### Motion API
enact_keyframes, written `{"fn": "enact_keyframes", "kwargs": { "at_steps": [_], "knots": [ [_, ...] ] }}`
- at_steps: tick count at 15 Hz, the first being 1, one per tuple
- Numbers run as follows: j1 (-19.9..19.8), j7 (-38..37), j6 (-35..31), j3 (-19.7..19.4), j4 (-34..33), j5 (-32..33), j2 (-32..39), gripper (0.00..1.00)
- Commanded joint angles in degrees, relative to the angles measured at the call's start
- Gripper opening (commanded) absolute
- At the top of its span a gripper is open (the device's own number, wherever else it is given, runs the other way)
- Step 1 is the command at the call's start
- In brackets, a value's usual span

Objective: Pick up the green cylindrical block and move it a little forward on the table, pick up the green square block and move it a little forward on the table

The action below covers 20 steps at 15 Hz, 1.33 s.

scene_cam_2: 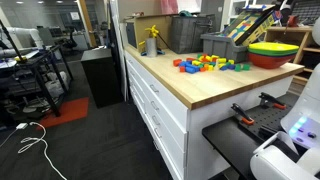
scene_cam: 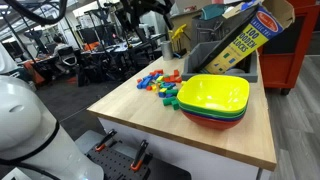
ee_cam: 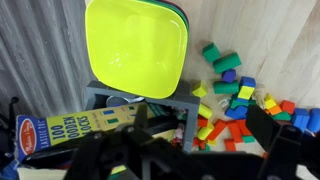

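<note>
A heap of coloured blocks (ee_cam: 235, 100) lies on the pale wood table (ee_cam: 290, 40). It also shows in both exterior views (scene_cam: 160, 84) (scene_cam_2: 205, 64). Several green blocks are in it: a squarish one (ee_cam: 210, 50) at the heap's edge, another (ee_cam: 227, 65) beside it, and a long one (ee_cam: 222, 88). The green block beside the squarish one is cylindrical. My gripper (ee_cam: 199, 120) hangs high up to one side of the heap, open and empty.
Stacked bowls, yellow-green on top (ee_cam: 135, 48) (scene_cam: 213, 97) (scene_cam_2: 272, 50), stand beside the heap. A grey bin (ee_cam: 140, 105) (scene_cam: 222, 55) and a blue-yellow blocks box (ee_cam: 60, 128) (scene_cam: 245, 35) stand behind it. The black and orange bench (scene_cam_2: 260, 105) is next to the table.
</note>
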<state>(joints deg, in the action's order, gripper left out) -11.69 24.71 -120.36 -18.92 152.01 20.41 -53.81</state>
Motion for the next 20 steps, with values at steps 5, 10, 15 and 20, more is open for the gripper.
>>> {"fn": "enact_keyframes", "kwargs": {
  "at_steps": [5,10,15,20],
  "knots": [
    [0.09,-0.03,0.22,0.01,-0.17,-0.02,0.01,1.00],
    [0.67,0.22,-0.04,-0.24,-0.24,-0.49,0.39,1.00],
    [3.01,-1.80,-1.28,1.39,-0.45,-2.18,2.67,1.00],
    [5.84,-4.33,-2.09,3.80,-0.17,-5.33,4.33,1.00]
  ]
}}
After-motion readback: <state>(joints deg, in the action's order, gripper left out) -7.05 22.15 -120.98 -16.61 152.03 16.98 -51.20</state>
